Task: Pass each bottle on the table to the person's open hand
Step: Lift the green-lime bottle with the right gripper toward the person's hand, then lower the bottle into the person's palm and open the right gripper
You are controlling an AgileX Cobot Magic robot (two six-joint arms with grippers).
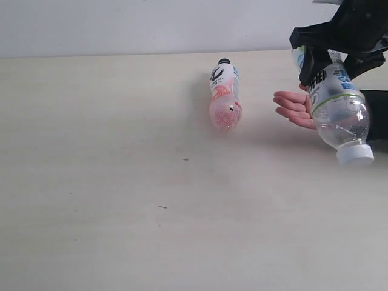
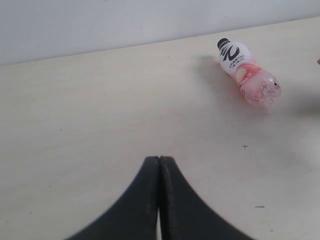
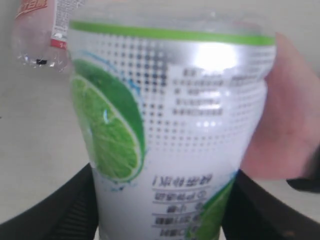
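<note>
The right gripper (image 1: 332, 66) is holding the lime-label bottle (image 1: 339, 112) at the far right of the scene, its jaws standing wide and clamping the bottle's lower body. The bottle is hanging tilted, white cap pointing down and toward the near side, so the free neck end is coming to the person first. The person's open hand (image 1: 295, 108) is waiting palm up just beside and below the bottle, fingers slightly curled to receive it. Whether skin and plastic are already touching I cannot tell. The hand-over looks close, and the jaws are probably gripping firmly because nothing else is carrying the weight yet.

The pink bottle (image 1: 225, 97) is lying on its side on the surface (image 1: 121, 182), black cap pointing far, left of the hand and apart from it. It is likely waiting its turn. The left gripper (image 2: 160, 200) is hovering over bare surface with its jaws pressed together, holding nothing, well clear of the exchange.
</note>
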